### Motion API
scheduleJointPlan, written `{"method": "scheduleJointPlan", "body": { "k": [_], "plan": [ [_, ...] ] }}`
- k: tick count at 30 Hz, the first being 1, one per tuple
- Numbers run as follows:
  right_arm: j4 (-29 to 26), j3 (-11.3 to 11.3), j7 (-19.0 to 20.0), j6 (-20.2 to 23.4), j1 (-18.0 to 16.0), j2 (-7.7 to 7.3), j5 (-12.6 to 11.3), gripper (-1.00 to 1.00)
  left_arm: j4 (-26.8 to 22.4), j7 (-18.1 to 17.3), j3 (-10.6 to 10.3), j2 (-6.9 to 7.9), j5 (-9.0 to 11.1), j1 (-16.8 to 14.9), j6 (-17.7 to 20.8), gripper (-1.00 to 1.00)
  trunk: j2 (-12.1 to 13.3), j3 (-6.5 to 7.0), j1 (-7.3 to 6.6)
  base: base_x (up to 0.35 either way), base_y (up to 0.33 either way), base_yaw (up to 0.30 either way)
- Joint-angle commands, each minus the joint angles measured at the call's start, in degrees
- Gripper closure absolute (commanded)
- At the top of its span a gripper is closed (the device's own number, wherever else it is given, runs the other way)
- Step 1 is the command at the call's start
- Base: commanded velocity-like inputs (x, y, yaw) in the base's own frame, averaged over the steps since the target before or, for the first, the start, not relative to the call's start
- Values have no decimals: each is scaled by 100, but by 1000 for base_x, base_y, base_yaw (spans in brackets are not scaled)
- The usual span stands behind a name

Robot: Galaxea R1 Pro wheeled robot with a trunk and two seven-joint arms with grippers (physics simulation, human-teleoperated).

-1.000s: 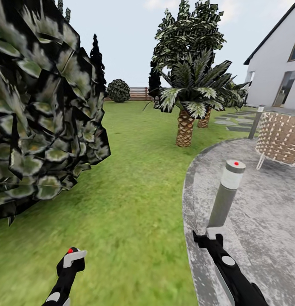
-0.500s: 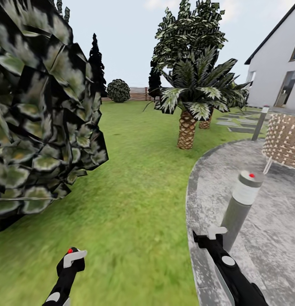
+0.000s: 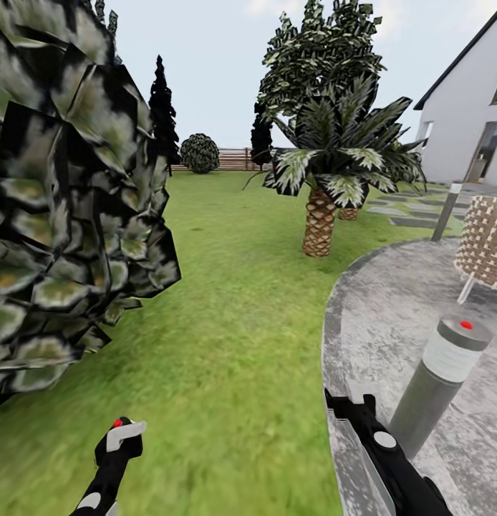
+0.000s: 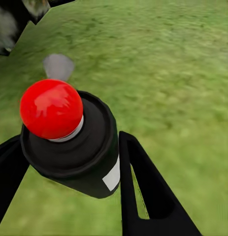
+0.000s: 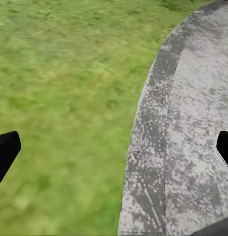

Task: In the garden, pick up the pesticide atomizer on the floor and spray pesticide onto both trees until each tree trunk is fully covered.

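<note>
The left gripper (image 4: 69, 162) is clamped on the black, red-capped atomizer (image 4: 74, 137) over the lawn (image 3: 234, 322) — the right gripper's (image 5: 114, 152) fingers are spread wide.

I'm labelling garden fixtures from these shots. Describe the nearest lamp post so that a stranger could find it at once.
Start at the round grey paved patch right of the lawn. Near its grass edge, just beyond the right gripper, stands the short grey lamp post. It has a white band and red-dotted cap, and looks larger than the post farther back.
</note>
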Motion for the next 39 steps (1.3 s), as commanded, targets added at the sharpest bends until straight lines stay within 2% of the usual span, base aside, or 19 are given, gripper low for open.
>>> {"method": "scheduleJointPlan", "body": {
  "k": [1, 30, 39],
  "plan": [
    [1, -5, 2, -9, -2, 1, 23, -100, 2, -1, -13, 1, 35, -3, -17, 100, -2, -5, 2, 337, 1, 0],
    [1, -11, 6, -9, -2, -2, 24, -100, 2, -1, -12, 1, 31, -3, -17, 100, -2, -5, 2, 338, 0, -1],
    [1, -9, 6, -9, -2, -2, 24, -100, 3, -1, -19, 1, 26, -3, -17, 100, -2, -5, 2, 339, 0, -187]
  ]
}}
